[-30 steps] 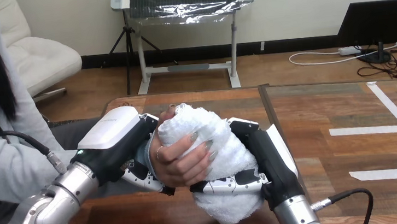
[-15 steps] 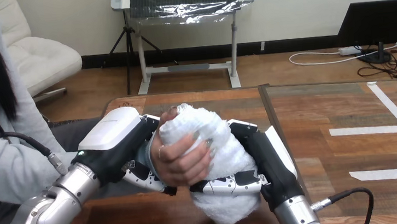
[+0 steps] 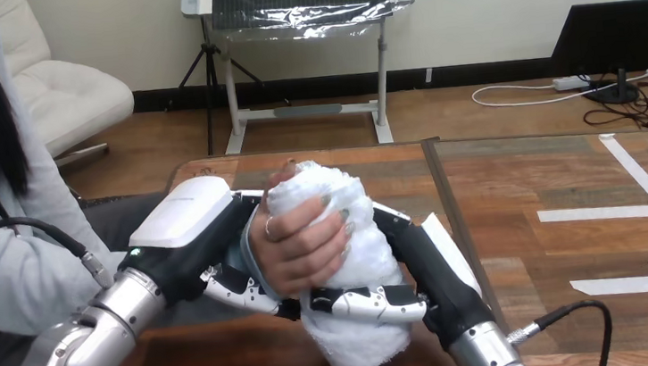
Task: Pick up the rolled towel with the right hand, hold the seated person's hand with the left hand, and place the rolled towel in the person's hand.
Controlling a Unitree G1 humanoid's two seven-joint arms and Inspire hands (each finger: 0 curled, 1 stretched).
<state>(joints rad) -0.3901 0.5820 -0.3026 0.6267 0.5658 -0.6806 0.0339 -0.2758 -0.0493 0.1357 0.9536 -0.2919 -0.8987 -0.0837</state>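
The white rolled towel (image 3: 350, 234) stands nearly upright over the table's near middle. The person's hand (image 3: 301, 246) is wrapped round its left side, fingers curled over the front. My right hand (image 3: 400, 270) grips the towel from the right, with its fingers (image 3: 366, 303) curled across the lower front below the person's fingers. My left hand (image 3: 195, 231) sits against the back of the person's hand and wrist, and its fingers (image 3: 239, 288) curl under the wrist.
The wooden table (image 3: 518, 182) stretches to the right with white tape strips (image 3: 610, 211) on it. The person sits at the left edge, a grey sleeve (image 3: 6, 267) beside my left arm.
The towel has swung from a slant to nearly upright and shifted slightly left. The person's hand turned with it, and my right hand's fingers slid lower across the towel's front.
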